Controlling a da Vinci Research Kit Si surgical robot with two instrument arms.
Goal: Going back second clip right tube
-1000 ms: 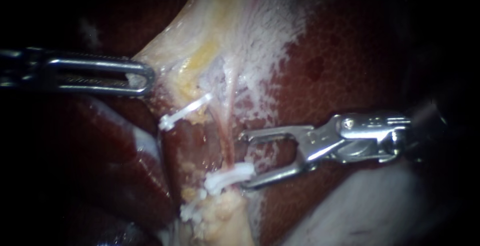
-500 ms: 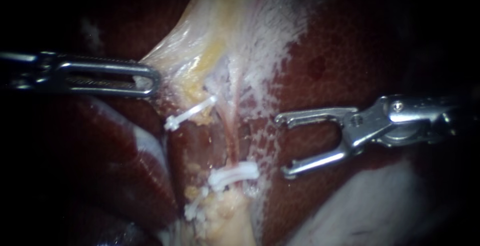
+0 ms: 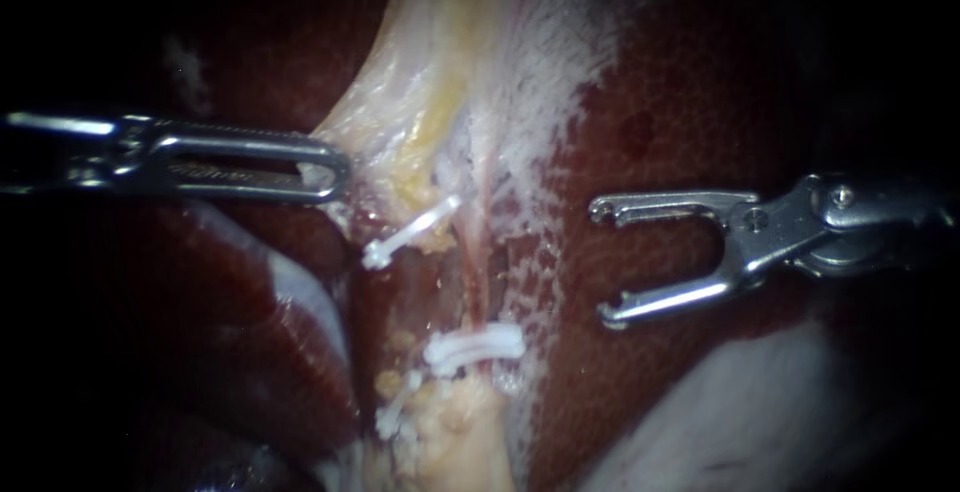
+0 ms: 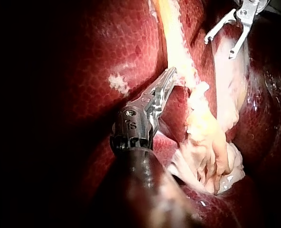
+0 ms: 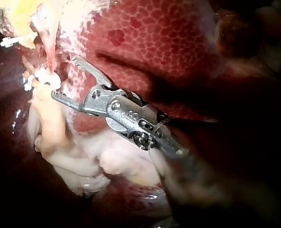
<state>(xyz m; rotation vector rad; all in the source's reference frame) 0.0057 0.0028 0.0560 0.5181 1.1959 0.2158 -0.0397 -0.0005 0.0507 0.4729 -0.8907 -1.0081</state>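
Observation:
In the endoscope view a thin pink tube (image 3: 480, 272) runs down the pale tissue and carries a white clip (image 3: 475, 345) across it low down. Another white clip (image 3: 412, 232) lies slanted higher up to its left, and a third (image 3: 395, 414) sits lower still. My right instrument (image 3: 605, 264) stands open over the liver, well to the right of the tube, with nothing between its jaws. In the right wrist view its jaws (image 5: 64, 78) gape just short of the clip (image 5: 47, 78). My left instrument (image 3: 330, 167) is shut on the edge of the pale tissue (image 3: 420, 122); the left wrist view shows the same grip (image 4: 171, 78).
Dark red liver (image 3: 700, 82) fills the right side, and another lobe (image 3: 240, 332) lies lower left. A pale yellowish stump (image 3: 455, 442) sits below the clips. In the left wrist view my right instrument (image 4: 220, 47) shows far ahead, beside a pale lumpy mass (image 4: 207, 147).
My right instrument has drawn back to the right, away from the lower clip, with its jaws open; the clip stays on the tube. The left instrument keeps its hold and moves slightly right, the held tissue and upper clip moving with it.

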